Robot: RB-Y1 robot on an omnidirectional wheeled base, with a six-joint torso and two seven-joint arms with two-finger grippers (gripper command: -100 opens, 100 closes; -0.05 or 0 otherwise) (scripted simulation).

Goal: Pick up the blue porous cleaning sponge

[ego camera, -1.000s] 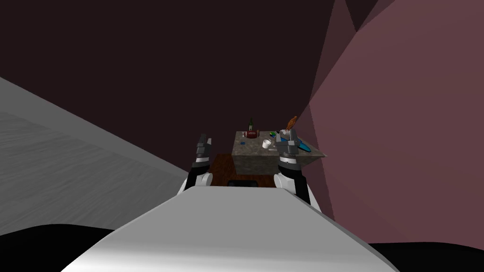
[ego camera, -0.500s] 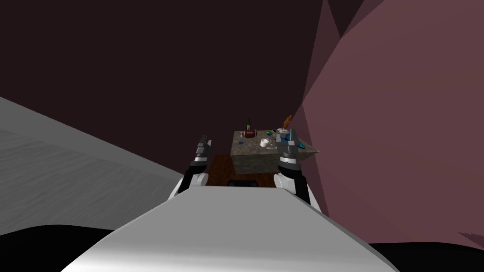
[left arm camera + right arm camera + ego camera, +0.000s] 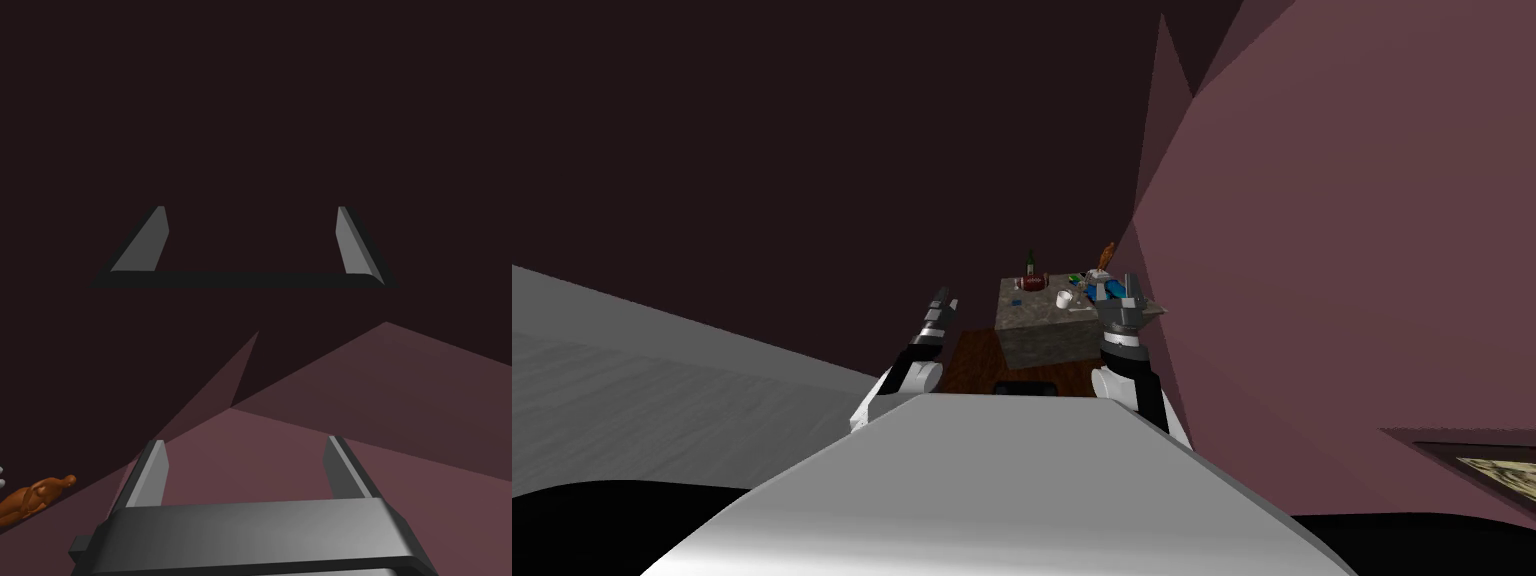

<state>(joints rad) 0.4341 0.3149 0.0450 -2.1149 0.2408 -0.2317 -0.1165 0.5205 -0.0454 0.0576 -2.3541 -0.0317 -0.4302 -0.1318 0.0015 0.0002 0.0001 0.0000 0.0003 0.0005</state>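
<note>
nothing grasped yet: left claw (image 3: 250, 208) and right claw (image 3: 246, 439) both spread and empty, the small blue sponge (image 3: 1016, 302) lying untouched on the far bench (image 3: 1034, 312).

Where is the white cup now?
In the head view the white cup stands on the grey table, in front of the dark red object, left of the right gripper.

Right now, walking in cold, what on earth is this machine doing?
The robot faces a small grey table crowded with bits: a green bottle, a white cup, an orange figure. It is after a sponge; a small blue piece near the table's front edge may be it, too small to be sure. Nothing is held: the left gripper and the right gripper are both open and empty, raised in front of the body.
</note>
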